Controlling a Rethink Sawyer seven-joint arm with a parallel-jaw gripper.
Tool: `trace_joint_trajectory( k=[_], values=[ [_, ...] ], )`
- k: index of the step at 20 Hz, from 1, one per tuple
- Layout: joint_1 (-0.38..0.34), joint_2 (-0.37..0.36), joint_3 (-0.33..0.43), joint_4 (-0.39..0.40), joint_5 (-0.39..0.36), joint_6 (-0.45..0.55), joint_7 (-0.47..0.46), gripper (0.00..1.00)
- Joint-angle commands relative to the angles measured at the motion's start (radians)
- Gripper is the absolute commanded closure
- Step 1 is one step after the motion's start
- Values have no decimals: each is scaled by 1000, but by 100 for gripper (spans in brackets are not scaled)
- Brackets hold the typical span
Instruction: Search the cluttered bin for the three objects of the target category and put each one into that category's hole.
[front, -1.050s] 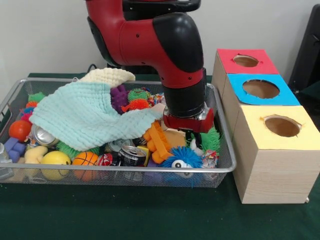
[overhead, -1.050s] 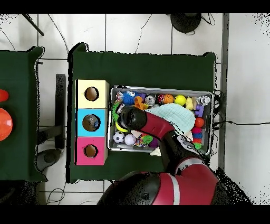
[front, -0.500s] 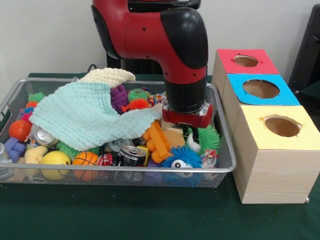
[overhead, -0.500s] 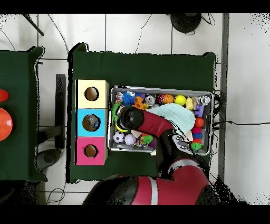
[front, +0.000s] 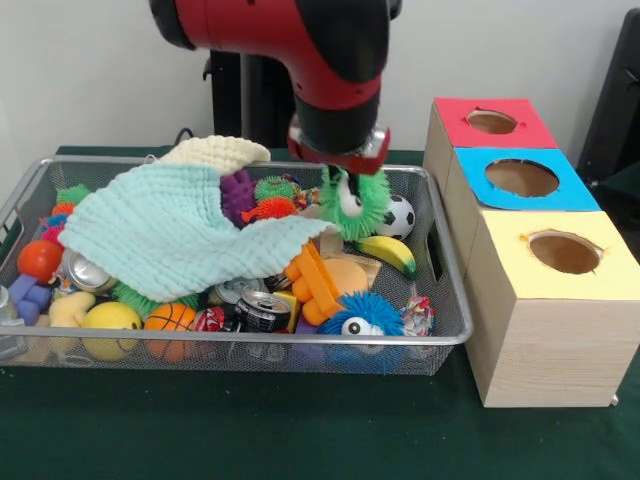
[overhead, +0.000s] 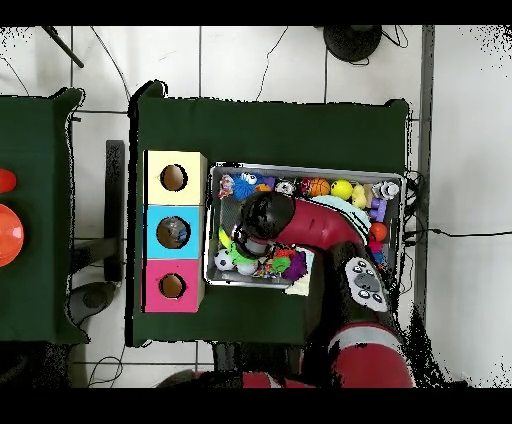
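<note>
My gripper (front: 345, 192) hangs above the right part of the wire bin (front: 250, 341), shut on a green fuzzy toy (front: 362, 208) with a googly eye. The toy is lifted clear of the clutter. In the overhead view the arm (overhead: 268, 216) covers the gripper, and only a bit of green shows at its left side. To the right of the bin stand three boxes with holes on top: red (front: 492, 122), blue (front: 522, 178) and yellow (front: 565, 252). A blue fuzzy toy (front: 362, 318) with an eye lies at the bin's front right.
A light blue cloth (front: 170, 230) covers the bin's middle and left. A small soccer ball (front: 398, 215), a banana (front: 388, 253), an orange toy (front: 315, 283), cans (front: 262, 308) and balls (front: 112, 318) fill the rest. The boxes stand taller than the bin.
The gripper rose out of the bin's right corner with the green fuzzy toy in it and moved back and left. The soccer ball and banana beneath it now show.
</note>
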Motion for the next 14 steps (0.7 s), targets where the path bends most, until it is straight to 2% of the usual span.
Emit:
trace_joint_trajectory(
  k=[1, 7, 11, 13, 14],
  values=[
    [-58, -74, -44, -113, -149, 112, -71, 100],
    [-88, -69, -45, -109, -237, 38, -68, 100],
    [-131, -29, -2, -17, -238, -110, -32, 100],
    [-156, -36, 33, 34, -230, -166, -46, 100],
    [-176, -42, 59, 75, -210, -194, -46, 0]
  ],
)
